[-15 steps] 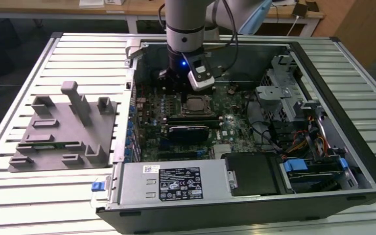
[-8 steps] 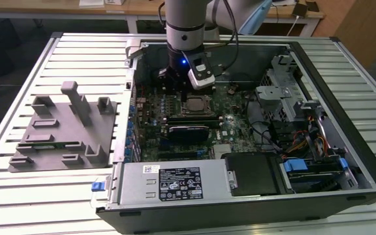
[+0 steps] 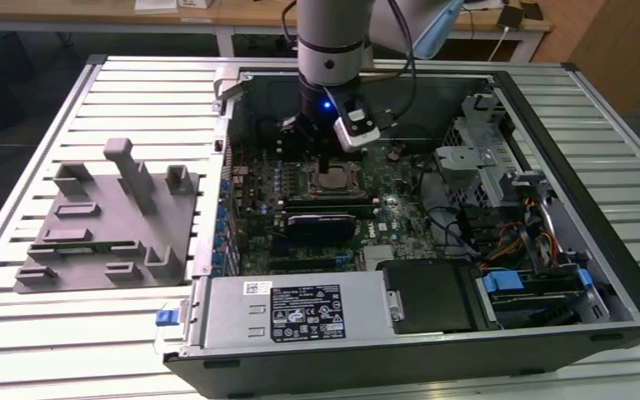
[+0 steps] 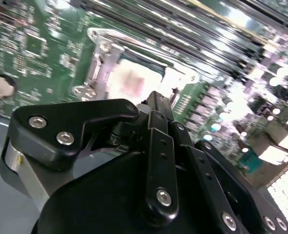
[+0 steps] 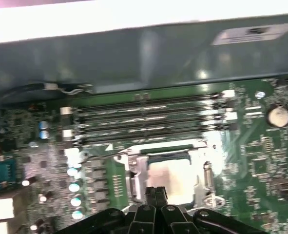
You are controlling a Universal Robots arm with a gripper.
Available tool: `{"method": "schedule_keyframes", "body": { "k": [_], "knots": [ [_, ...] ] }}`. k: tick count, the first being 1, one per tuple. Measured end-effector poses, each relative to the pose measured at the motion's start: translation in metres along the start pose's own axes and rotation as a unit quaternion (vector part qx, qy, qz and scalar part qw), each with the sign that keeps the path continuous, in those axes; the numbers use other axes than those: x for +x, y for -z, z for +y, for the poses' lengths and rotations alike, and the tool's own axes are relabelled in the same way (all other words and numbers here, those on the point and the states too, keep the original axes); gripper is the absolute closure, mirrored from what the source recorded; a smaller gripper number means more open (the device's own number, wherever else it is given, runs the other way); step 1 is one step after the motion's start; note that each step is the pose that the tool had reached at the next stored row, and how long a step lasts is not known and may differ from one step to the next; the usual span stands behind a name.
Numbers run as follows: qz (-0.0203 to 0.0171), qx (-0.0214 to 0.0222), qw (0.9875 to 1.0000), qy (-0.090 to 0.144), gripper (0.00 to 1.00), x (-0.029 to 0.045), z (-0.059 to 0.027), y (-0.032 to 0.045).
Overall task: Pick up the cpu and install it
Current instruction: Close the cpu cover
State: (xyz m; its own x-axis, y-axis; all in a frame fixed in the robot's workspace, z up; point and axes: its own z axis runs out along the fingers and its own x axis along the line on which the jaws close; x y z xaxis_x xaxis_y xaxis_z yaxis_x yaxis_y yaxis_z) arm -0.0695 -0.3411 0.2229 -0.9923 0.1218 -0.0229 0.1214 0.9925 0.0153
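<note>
**cpu (image 5: 175, 174) in the socket (image 5: 135, 171), gripper (image 5: 156, 195) closed over it**

It lies flat inside the socket frame on the motherboard (image 5: 260, 161), so it looks seated imo. The gripper hangs right at its edge with its fingers together and nothing pinched between them. My guess is they're shut for nudging, not grabbing.

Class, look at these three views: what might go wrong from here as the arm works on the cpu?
1. The gripper hangs close over the cpu in its socket; an off-centre push might tilt the chip.
2. The memory slots lie beside the socket; a sideways drift might knock them.
</note>
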Motion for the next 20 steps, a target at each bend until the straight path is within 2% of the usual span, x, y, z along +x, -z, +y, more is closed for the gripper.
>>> {"method": "schedule_keyframes", "body": {
  "k": [7, 11, 20],
  "knots": [
    [0.0000, 0.0000, 1.0000, 0.000, 0.89, -0.0209, 0.0026, -0.0005],
    [0.0000, -0.0001, 1.0000, 0.000, 0.89, -0.0218, 0.0027, 0.0020],
    [0.0000, -0.0001, 1.0000, 0.000, 0.89, -0.0222, 0.0030, 0.0214]
  ]
}}
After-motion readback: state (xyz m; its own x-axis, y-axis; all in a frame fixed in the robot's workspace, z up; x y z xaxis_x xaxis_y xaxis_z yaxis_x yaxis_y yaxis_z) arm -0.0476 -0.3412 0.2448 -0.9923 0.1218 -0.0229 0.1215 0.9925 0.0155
